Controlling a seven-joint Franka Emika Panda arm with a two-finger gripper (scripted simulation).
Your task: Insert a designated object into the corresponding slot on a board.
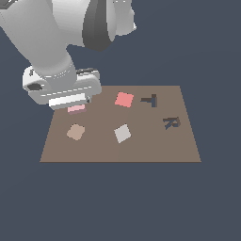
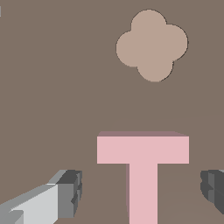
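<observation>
- The board [image 1: 141, 141] was the biggest thing, a flat brown panel, and every other thing lay on it.
- The gripper [image 2: 142, 192] was low over the board's far corner on the exterior view's left. Its two fingers [image 2: 65, 192] stood wide apart, one on each side of the block's stem, and they did not touch it. It held nothing.
- The tan rounded piece [image 2: 152, 44], the red-pink square [image 1: 124, 99] and a grey square [image 1: 122, 133] also lay on the board, apart from the slot.
- The T-shaped block [image 2: 143, 170] lay flat on the board just under the gripper, well apart from the T-shaped slot [image 1: 150, 100], which was near the board's far edge, past the red-pink square.
- I judged the block to be light, stiff and smooth-sided. The stem looked like the best place to take hold, since the fingers already bracketed it.
- The exterior view showed the slot and the R-shaped recess [image 1: 172, 123], but there the arm hid most of the block. The wrist view showed the block's full T shape and the open fingers, but not the slot.
</observation>
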